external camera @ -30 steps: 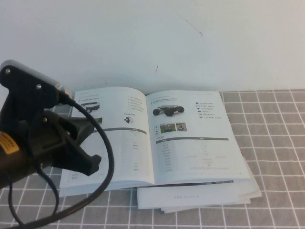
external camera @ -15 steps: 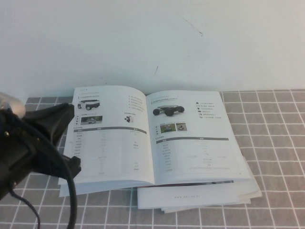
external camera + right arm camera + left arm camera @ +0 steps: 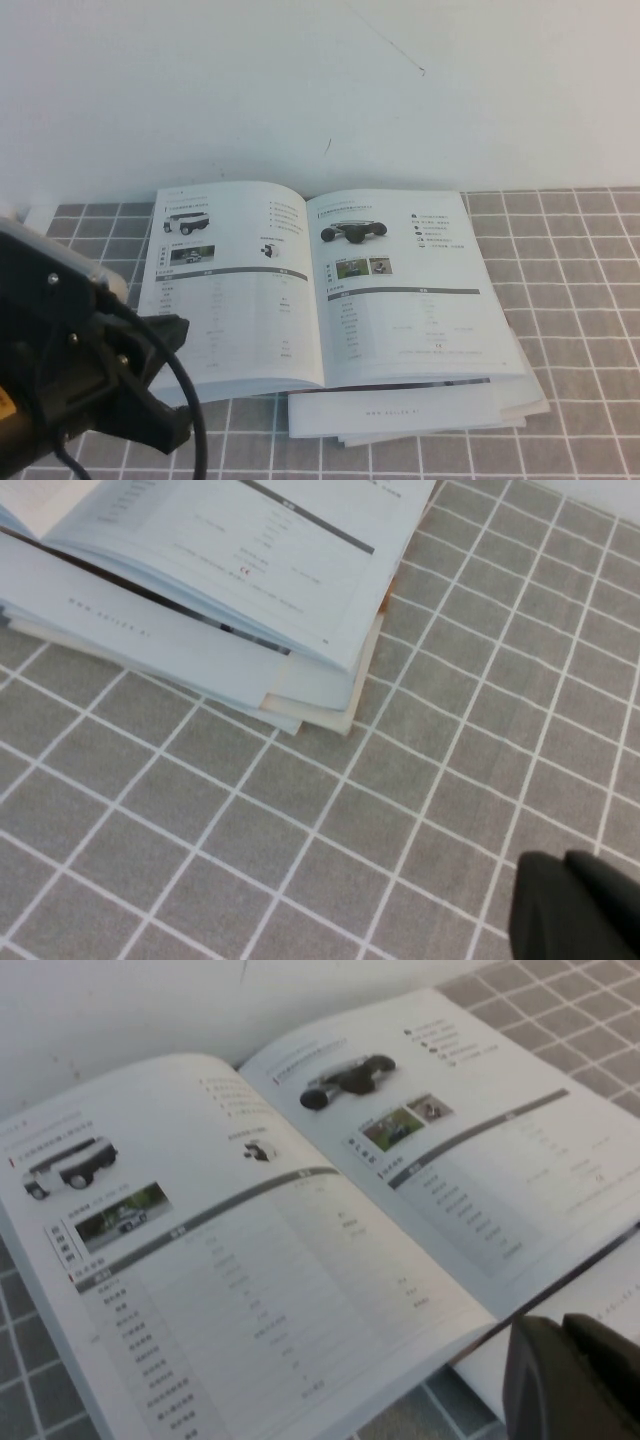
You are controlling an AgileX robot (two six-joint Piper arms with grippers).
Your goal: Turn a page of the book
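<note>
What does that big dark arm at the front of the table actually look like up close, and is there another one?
The left arm is matt black and blocky, with small screws, a silvery-grey upper edge, a thick black cable looping past it and a yellow sticker. The left gripper and right gripper show only as dark, rounded black tips at the picture edge.

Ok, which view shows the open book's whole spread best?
The high view: the book lies fully in frame, both pages flat. The left wrist view crops its edges, left tool near the front edge. The right wrist view catches only one corner, right tool over the cloth.
</note>
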